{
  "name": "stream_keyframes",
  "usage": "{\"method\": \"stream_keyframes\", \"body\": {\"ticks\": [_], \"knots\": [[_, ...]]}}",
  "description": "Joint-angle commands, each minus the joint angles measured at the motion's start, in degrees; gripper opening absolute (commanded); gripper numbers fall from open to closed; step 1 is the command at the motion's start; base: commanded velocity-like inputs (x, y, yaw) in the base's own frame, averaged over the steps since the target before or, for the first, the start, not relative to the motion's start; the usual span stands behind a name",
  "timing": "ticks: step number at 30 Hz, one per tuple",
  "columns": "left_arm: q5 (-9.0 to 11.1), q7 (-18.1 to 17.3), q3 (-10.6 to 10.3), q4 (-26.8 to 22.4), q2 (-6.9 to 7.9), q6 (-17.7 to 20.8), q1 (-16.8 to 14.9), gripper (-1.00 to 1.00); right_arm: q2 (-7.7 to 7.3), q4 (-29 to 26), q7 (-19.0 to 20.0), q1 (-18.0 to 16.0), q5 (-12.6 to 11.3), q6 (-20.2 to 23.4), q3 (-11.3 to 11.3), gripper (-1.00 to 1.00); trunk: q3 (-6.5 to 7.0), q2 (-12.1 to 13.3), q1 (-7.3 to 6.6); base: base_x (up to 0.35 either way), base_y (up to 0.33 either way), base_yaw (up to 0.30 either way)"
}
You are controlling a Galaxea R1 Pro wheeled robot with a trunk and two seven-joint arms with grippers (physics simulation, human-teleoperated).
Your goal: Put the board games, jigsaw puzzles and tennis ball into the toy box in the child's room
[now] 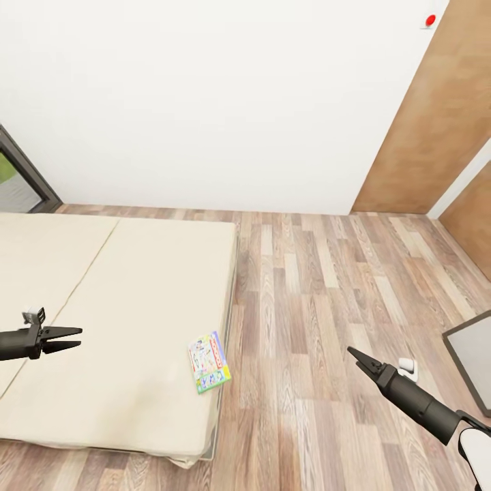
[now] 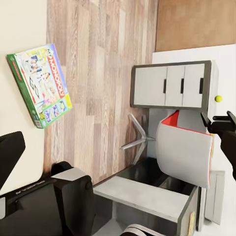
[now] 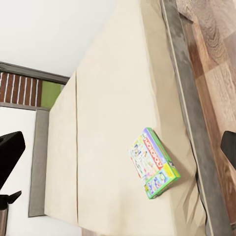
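One board game (image 1: 209, 361), a green-edged white-and-red box, lies flat on the beige bed (image 1: 116, 307) close to its right edge; it also shows in the wrist views (image 2: 42, 83) (image 3: 153, 163). My left gripper (image 1: 69, 339) hovers open over the bed, well left of that box. My right gripper (image 1: 356, 357) hangs open over the floor, right of the bed. The left wrist view shows the table (image 2: 169, 86) with white drawers and the tennis ball (image 2: 218, 98) on its top. The toy box and jigsaw puzzles seem to be partly in view.
Wood plank floor (image 1: 320, 286) spreads between the bed and a grey-rimmed surface corner (image 1: 470, 361) at the right. A red-and-grey chair (image 2: 189, 147) stands by the table. A white wall and a brown door panel (image 1: 436, 116) lie ahead.
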Motion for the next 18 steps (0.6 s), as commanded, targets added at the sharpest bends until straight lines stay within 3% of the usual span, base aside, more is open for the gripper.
{"method": "stream_keyframes", "body": {"ticks": [1,18], "knots": [[0.2,-0.27,-0.39,0.05,0.07,0.61,-0.08,1.0,0.01,-0.02,0.1,-0.04,-0.07,0.39,-0.08,1.0,0.03,-0.07,0.02,0.0,0.0,0.0],[0.19,-0.27,-0.43,0.04,0.07,0.61,-0.07,1.0,0.14,0.0,0.02,-0.04,0.02,0.31,0.08,1.0,1.64,-0.07,0.02,0.0,0.0,0.0]]}}
